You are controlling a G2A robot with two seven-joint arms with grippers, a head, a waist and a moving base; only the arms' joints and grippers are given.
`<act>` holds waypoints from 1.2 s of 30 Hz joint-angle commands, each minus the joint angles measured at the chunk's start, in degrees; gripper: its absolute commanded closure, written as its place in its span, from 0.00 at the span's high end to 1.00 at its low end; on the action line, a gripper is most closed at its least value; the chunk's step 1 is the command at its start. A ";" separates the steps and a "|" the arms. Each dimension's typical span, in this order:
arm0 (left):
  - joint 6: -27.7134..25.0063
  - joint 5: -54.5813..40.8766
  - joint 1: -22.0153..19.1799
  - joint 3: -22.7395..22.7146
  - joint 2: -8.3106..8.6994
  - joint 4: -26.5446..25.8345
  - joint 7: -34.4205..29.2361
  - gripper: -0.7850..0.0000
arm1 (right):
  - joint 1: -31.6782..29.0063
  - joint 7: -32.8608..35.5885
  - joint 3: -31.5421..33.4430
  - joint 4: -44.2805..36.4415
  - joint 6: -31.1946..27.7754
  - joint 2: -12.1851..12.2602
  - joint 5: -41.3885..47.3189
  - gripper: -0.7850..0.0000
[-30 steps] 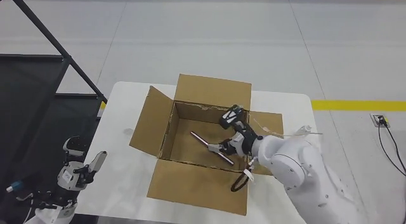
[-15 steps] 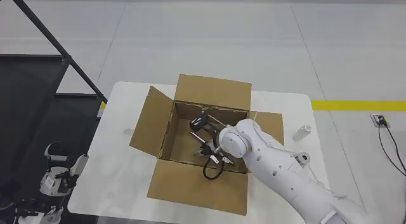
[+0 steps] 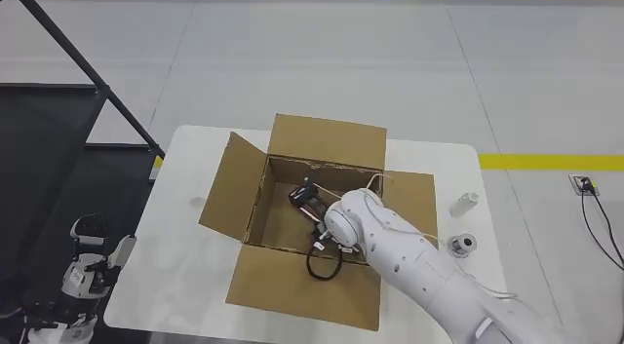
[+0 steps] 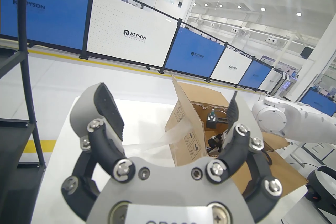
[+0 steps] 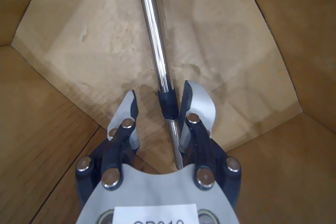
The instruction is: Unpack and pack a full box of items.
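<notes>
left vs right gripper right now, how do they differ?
1. Place: the right gripper is down inside the cardboard box. The left gripper is outside it, off the table's edge.
2. Load: the right gripper straddles the metal rod at its black band. The left gripper has nothing between its fingers.
3. Opening: the left gripper is spread wide, the right gripper much narrower.
Shared: both are open, and neither is clamped on anything.

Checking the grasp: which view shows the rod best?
Right wrist view: the rod lies on the box floor inside the open right gripper. Top view: the arm covers part of it; left wrist view: the box wall hides it.
</notes>
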 commanded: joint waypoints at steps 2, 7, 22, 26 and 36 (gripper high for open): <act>0.00 0.00 0.00 0.00 0.00 0.00 0.00 1.00 | 0.18 0.55 -0.28 0.53 0.55 -0.51 -0.96 0.34; 0.00 0.00 0.00 0.00 0.00 0.00 0.00 1.00 | 0.22 1.52 -0.64 1.53 1.17 -1.45 -2.07 0.27; 0.00 0.00 0.00 0.00 0.00 0.00 0.00 1.00 | 0.57 1.61 0.02 5.92 0.61 -3.80 -3.10 0.00; 0.00 0.00 0.00 0.00 0.00 0.00 0.00 1.00 | 0.78 0.32 1.65 5.47 -0.11 -3.76 -2.32 0.00; 0.00 0.00 0.00 0.00 0.00 0.00 0.00 1.00 | -5.12 1.62 14.23 -14.67 -1.74 2.62 -4.54 0.00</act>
